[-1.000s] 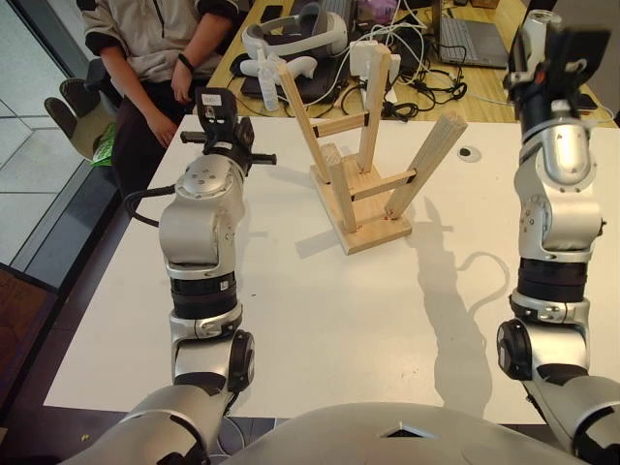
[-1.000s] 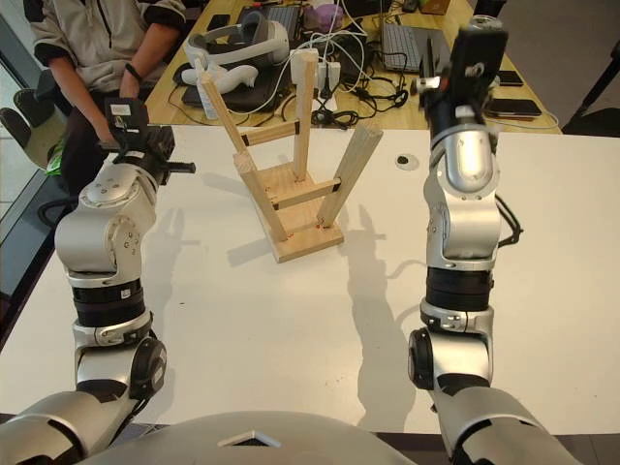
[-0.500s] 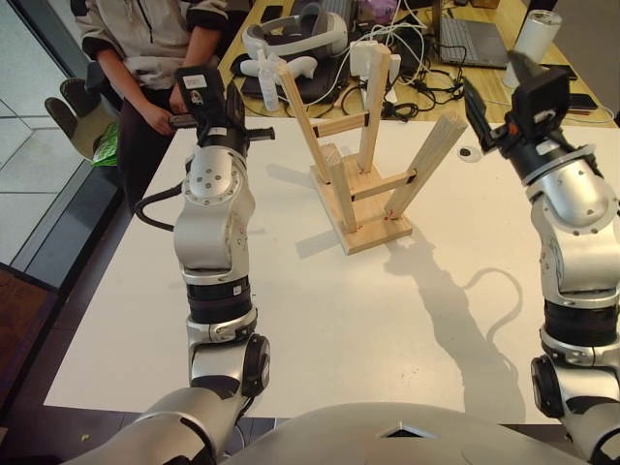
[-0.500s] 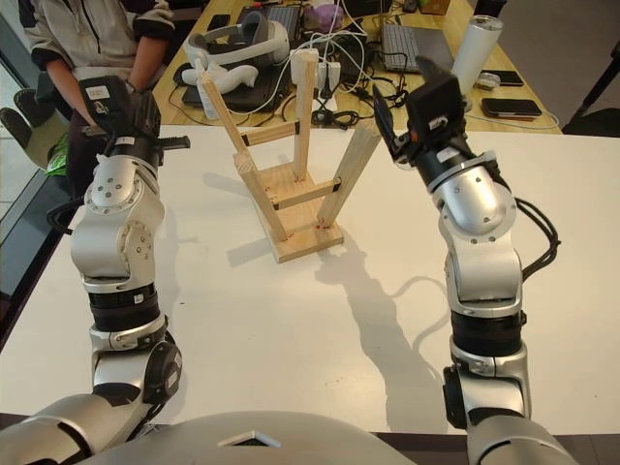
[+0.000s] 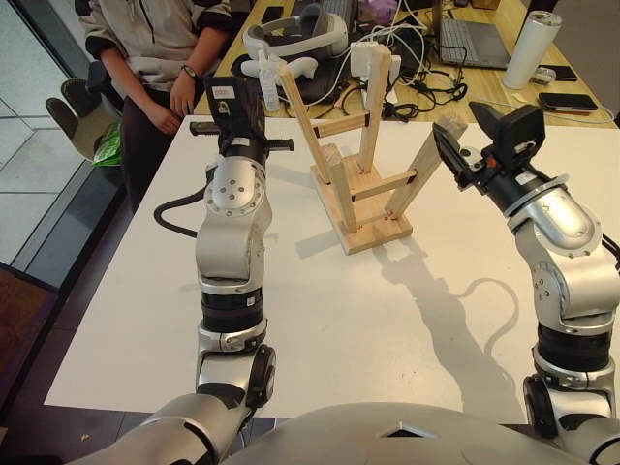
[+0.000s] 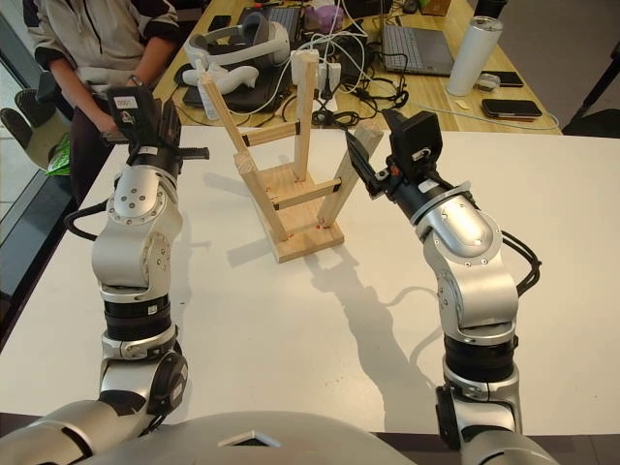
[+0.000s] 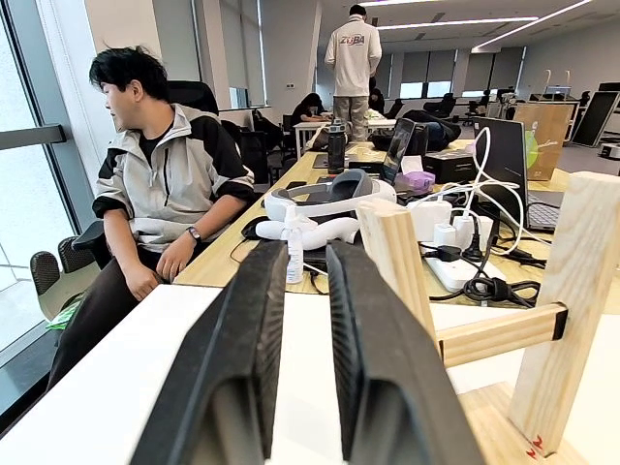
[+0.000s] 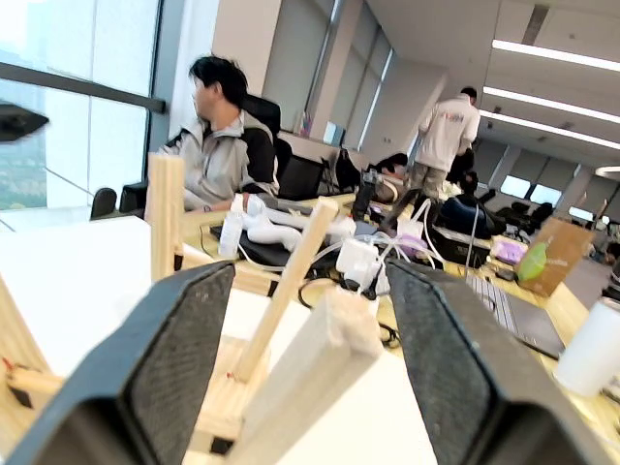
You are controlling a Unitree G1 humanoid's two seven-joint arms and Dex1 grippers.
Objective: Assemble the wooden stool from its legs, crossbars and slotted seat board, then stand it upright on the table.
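You are looking at the wooden stool (image 5: 360, 184) sitting upside down near the middle of the white table (image 5: 320, 320). Its slotted seat board (image 5: 373, 228) is lying flat on the surface, and its legs are pointing up with crossbars (image 5: 383, 184) joining them. Your right gripper (image 8: 310, 276) is hovering at the top end of the right-hand leg (image 5: 423, 174), its fingers spread wide and straddling that end with a gap showing on each side. Your left gripper (image 7: 308, 254) is hanging raised, apart from the stool on its left, with its fingers drawn almost together and gripping nothing.
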